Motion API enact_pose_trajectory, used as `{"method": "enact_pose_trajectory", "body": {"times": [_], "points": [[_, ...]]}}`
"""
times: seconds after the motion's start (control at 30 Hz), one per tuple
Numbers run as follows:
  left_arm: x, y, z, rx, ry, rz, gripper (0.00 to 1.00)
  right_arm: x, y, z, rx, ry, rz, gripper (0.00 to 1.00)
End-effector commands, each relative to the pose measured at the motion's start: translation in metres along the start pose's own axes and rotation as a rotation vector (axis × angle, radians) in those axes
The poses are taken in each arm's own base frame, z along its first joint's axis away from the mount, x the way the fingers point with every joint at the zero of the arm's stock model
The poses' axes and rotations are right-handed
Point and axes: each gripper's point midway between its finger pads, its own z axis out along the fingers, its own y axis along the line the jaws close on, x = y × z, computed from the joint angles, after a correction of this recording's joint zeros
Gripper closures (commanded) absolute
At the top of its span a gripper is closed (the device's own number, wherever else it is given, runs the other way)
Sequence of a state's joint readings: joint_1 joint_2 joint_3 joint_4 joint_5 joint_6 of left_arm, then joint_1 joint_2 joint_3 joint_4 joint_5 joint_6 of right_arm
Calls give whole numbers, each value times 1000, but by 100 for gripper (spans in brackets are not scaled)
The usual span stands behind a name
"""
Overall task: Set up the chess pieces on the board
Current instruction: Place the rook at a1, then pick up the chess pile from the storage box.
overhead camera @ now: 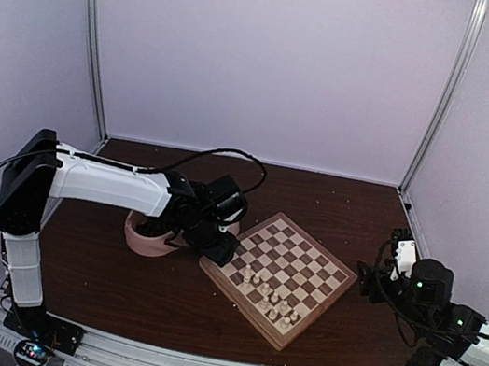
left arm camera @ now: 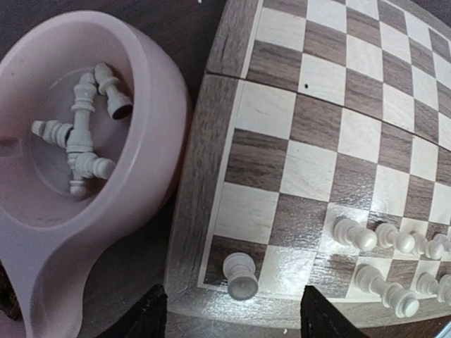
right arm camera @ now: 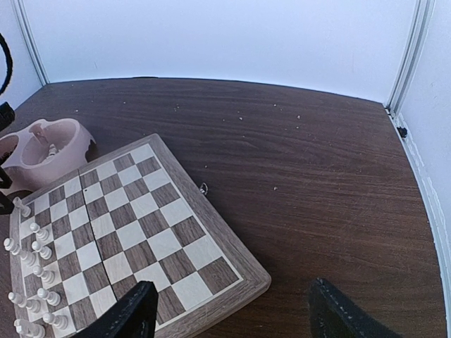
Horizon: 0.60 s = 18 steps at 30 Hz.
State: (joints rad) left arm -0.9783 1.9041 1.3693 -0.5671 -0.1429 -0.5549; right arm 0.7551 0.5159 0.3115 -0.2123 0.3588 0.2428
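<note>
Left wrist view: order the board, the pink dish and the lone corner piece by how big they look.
Board, largest.
Pink dish, second; both run off the frame, so their order is only apparent.
Lone corner piece, smallest by far.

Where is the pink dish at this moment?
In the top view, the pink dish sits left of the board, partly under the left arm; white pieces lie in it.

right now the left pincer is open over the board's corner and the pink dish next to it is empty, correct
Not quite. The pink dish is not empty: the left wrist view shows several cream chess pieces lying in it. The rest holds: the left pincer is open over a corner of the board.
</note>
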Motion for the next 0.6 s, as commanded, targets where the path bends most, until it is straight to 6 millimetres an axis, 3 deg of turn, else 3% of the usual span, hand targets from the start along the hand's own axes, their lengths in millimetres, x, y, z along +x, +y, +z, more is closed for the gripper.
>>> {"method": "enact_pose_trajectory", "body": {"times": [0.0, 0.2, 0.33, 0.57], "points": [[-34, 2, -43, -1, -117, 2, 32, -6, -1, -1, 6, -22, 19, 25], [-57, 41, -60, -48, -128, -29, 29, -6, 0, 0, 3, -19, 17, 24], [-68, 74, -60, -60, -108, -82, 39, -6, 0, 0, 4, -18, 17, 24], [-76, 104, -38, -102, -34, -85, 56, -6, 0, 0, 3, -19, 18, 24]]}}
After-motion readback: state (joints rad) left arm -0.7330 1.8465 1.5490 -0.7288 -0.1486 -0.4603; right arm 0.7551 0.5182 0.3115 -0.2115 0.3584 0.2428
